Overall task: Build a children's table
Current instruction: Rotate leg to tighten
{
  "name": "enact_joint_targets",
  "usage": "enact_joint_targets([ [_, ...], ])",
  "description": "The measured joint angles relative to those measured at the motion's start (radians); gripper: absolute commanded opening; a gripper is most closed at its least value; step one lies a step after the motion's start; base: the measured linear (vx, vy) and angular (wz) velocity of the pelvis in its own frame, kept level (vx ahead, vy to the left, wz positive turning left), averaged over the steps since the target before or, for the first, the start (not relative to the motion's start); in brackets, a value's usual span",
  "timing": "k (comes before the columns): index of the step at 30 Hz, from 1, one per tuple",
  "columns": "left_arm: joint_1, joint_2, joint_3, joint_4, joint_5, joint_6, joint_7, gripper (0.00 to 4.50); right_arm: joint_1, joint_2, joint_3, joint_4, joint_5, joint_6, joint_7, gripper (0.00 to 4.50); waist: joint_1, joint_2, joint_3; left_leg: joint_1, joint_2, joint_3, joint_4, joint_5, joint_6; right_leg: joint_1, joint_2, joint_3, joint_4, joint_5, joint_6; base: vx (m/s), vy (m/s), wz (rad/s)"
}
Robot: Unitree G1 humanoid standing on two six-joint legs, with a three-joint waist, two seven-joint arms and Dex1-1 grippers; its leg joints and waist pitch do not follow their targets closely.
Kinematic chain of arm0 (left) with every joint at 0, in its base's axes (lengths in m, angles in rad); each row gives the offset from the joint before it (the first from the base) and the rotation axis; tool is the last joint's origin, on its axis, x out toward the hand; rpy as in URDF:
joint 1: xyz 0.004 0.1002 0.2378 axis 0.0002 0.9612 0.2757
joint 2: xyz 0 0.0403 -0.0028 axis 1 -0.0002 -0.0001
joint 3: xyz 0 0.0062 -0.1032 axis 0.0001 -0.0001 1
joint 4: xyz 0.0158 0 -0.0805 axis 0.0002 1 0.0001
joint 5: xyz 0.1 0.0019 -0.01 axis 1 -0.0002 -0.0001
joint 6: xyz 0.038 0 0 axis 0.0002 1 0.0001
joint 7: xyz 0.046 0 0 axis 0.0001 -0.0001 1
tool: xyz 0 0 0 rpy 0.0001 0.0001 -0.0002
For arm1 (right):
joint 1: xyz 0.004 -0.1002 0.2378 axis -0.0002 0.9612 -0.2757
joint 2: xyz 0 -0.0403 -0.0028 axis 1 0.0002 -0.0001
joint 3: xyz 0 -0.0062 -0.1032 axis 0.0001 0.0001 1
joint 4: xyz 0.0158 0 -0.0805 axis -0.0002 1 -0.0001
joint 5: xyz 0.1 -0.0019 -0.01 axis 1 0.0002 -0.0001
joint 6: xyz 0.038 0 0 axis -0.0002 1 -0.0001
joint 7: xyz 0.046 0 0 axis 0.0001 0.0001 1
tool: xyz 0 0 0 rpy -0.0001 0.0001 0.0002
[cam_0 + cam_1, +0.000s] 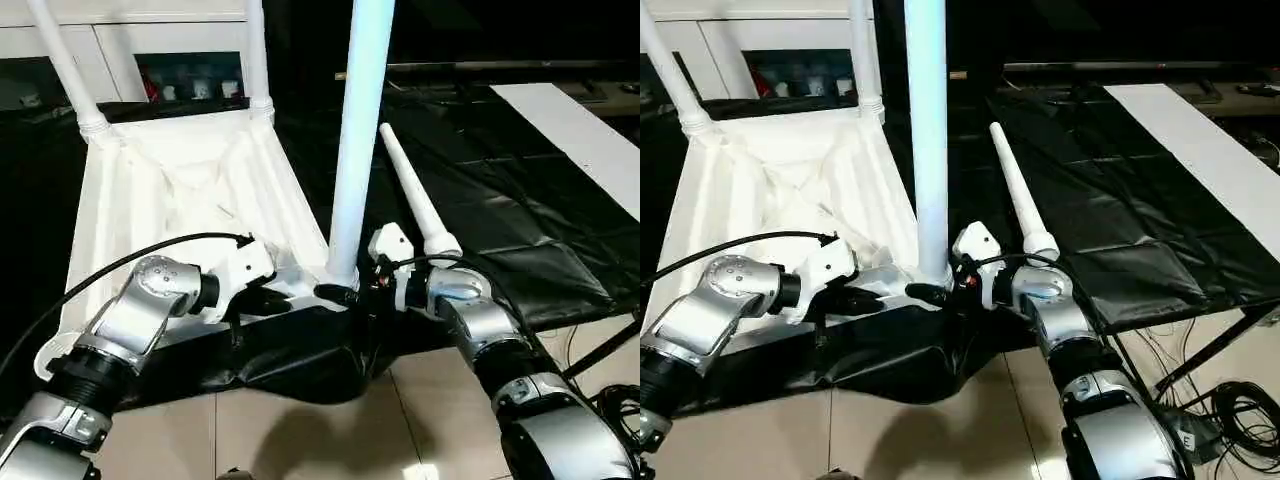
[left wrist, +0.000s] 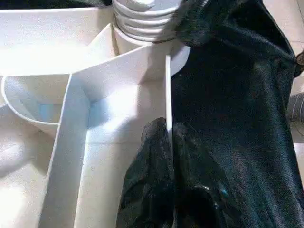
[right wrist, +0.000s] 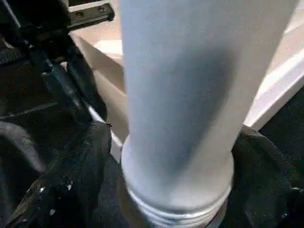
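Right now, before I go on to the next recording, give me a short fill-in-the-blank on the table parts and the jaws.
1. The upturned tabletop has ____ legs standing in its corner sockets.
2. One loose leg lies on the ____ cloth.
3. The left gripper has its jaws shut on the tabletop's ____.
4. The right gripper has its jaws ____ around the near leg.

Missing: three; black; rim; open
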Motion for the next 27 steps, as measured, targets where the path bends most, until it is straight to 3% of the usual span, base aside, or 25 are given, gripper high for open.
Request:
enact_joint_targets([
  [9,0.005,0.0,0.0,-0.006,0.0,0.002,0.0,0.0,-0.002,-0.002,-0.002,0.009,-0.003,0.0,-0.017,2.83,-0.001,0.0,0.0,0.0,0.0,0.0,0.0,0.0,0.0,0.0,0.0,0.0,0.0,0.0,0.0,0.0,0.0,0.0],
  [20,0.008,0.002,0.001,-0.009,0.0,0.007,0.0,0.0,-0.002,0.005,-0.003,0.014,-0.005,-0.005,-0.033,2.72,-0.004,0.0,0.0,0.0,0.0,0.0,0.0,0.0,0.0,0.0,0.0,0.0,0.0,0.0,0.0,0.0,0.0,0.0],
  [23,0.005,-0.022,0.013,0.002,0.009,0.021,0.033,0.0,-0.002,0.033,-0.016,0.033,-0.007,-0.012,-0.123,2.71,-0.012,0.0,0.0,0.003,0.0,0.0,0.0,0.0,0.0,0.001,0.0,0.0,0.001,0.0,0.0,0.0,0.0,0.0],
  [25,-0.044,-0.083,0.025,0.073,0.03,0.044,0.12,0.0,-0.002,0.105,-0.086,0.066,0.001,0.006,-0.34,2.71,-0.014,-0.001,0.001,0.005,0.0,0.0,-0.001,0.0,-0.001,0.002,0.0,0.001,0.003,0.001,0.0,0.0,0.0,0.0],
  [27,-0.075,-0.124,0.02,0.11,0.045,0.055,0.176,0.0,-0.004,0.144,-0.12,0.075,0.006,0.024,-0.483,2.7,-0.017,-0.001,0.001,0.007,-0.001,0.0,-0.002,0.0,-0.001,0.002,0.0,0.001,0.003,0.003,0.0,0.0,0.0,0.0],
])
